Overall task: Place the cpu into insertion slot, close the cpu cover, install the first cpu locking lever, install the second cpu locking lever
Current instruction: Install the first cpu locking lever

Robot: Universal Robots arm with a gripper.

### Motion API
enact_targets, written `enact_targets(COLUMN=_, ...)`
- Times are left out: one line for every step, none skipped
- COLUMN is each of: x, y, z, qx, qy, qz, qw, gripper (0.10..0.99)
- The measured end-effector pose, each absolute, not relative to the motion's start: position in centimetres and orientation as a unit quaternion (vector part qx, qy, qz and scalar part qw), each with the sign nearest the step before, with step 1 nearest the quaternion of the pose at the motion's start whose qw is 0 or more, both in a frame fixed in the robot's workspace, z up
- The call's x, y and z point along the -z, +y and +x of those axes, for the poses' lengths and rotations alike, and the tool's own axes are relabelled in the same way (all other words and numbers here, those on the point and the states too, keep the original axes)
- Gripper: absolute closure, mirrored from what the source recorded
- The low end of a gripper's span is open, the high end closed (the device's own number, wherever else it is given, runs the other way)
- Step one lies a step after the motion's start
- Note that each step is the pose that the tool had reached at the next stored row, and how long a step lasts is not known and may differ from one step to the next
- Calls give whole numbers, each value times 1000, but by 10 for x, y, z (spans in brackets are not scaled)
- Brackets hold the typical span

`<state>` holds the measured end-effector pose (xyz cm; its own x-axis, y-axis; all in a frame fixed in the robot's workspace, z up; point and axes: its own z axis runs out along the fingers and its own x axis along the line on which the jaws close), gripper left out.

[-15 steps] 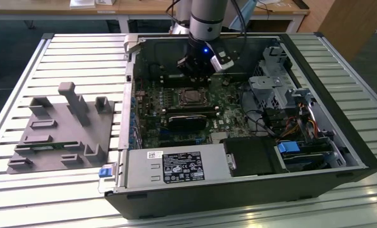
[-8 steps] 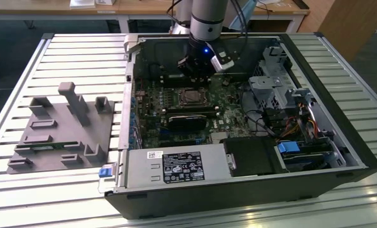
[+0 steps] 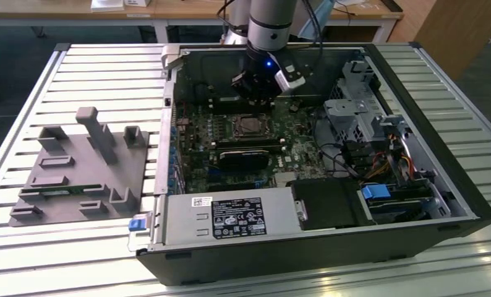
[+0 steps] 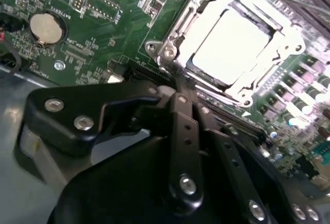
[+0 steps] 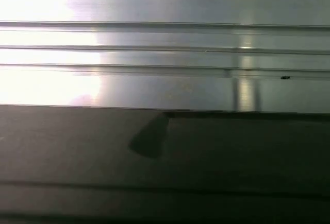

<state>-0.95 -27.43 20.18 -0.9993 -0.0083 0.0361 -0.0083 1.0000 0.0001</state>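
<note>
A: Gripper status?

B: Black two-finger gripper [image 4: 178, 92] had its fingers [image 4: 184, 131] pressed together, nothing held, tips at the socket's edge, w/ the arm inside the open black PC case [image 3: 443, 185].

A: And the chip?

B: Pale silver-grey square cpu [image 4: 229, 46] sat in the silver-bordered insertion slot [image 3: 249, 125], thin silver metal cpu cover [image 4: 178, 31] framing it. Green motherboard [image 4: 103, 7] around.

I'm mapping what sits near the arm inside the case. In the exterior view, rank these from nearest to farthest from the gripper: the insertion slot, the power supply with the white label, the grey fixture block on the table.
From the gripper:
1. Insertion slot, just below it on the motherboard.
2. Power supply, at the case's near edge.
3. Grey fixture block, outside the case, at the exterior view's left.
</note>
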Motion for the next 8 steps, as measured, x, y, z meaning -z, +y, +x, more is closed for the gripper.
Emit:
enact_targets(x=-204, y=-274, z=-9, qx=0, qy=-1000, qz=4, qw=18, gripper=980)
enact_targets(x=-206, y=-274, z=-10, qx=0, qy=-1000, qz=4, qw=18, gripper=980)
enact_targets(x=-208, y=-274, z=-10, qx=0, qy=-1000, qz=4, qw=18, gripper=980)
enact_targets(x=-209, y=-274, z=-10, qx=0, qy=-1000, qz=4, qw=18, gripper=980)
enact_targets(x=-209, y=-274, z=-9, qx=0, qy=-1000, qz=4, qw=18, gripper=980)
enact_targets(x=-209, y=-274, z=-9, qx=0, qy=-1000, qz=4, qw=18, gripper=980)
enact_targets(x=-209, y=-275, z=-10, qx=0, qy=-1000, qz=4, qw=18, gripper=980)
enact_targets(x=-209, y=-276, z=-10, qx=0, qy=-1000, qz=4, qw=18, gripper=980)
